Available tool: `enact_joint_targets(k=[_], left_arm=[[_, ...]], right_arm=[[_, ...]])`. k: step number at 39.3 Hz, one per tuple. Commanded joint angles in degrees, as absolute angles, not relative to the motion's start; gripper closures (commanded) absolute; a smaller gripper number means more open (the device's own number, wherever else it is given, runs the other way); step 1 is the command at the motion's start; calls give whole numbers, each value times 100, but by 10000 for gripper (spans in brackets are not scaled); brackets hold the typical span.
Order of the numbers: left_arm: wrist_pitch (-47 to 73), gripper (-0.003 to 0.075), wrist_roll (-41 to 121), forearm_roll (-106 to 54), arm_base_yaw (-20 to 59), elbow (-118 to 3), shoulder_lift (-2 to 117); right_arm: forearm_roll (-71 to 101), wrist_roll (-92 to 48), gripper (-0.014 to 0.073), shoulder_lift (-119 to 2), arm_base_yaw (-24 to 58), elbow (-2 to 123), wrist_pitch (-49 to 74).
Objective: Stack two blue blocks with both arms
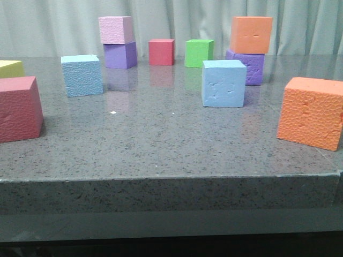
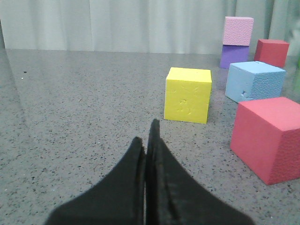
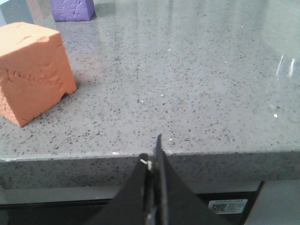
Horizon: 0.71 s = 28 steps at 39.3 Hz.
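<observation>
Nearest the front camera runs the thick speckled grey edge of the table (image 1: 171, 187), and no arm shows in that view. Both wrist views give the rest: the left claw (image 2: 149, 136) has its black fingers pressed together with nothing between them, low over the table surface, and the right claw (image 3: 154, 150) is likewise closed on nothing, hanging just off the table's front edge. Closest on the table are a large red cube (image 1: 19, 108) at the far left and a large pebbly orange cube (image 1: 312, 111) at the far right. Behind the red one a yellow cube (image 1: 10, 68) peeks in at the left edge. Farther back the two blue blocks stand well apart, each resting on the table: the pebbly blue block (image 1: 82, 75) left of centre and the smooth dented blue block (image 1: 224, 83) right of centre. Beyond them, near the curtain (image 1: 171, 24), a pink cube (image 1: 116, 29) sits on a purple cube (image 1: 120, 55), then a small red cube (image 1: 161, 52) and a green cube (image 1: 199, 53) stand side by side, and an orange cube (image 1: 251, 34) tops another purple cube (image 1: 249, 67) just behind the smooth block.
</observation>
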State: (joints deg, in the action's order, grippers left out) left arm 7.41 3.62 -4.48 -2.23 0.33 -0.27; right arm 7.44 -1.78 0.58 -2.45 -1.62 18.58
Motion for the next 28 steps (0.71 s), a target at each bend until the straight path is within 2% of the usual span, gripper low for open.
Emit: enact_joint_targets(k=[1,28], left_arm=[[283,741,312,-449,-237,53,-129],[283,741,312,-449,-237,53,-129]], right_arm=[[689,-185,666,162,-276,-128,1379],[689,-185,666,162,-276,-128,1250]])
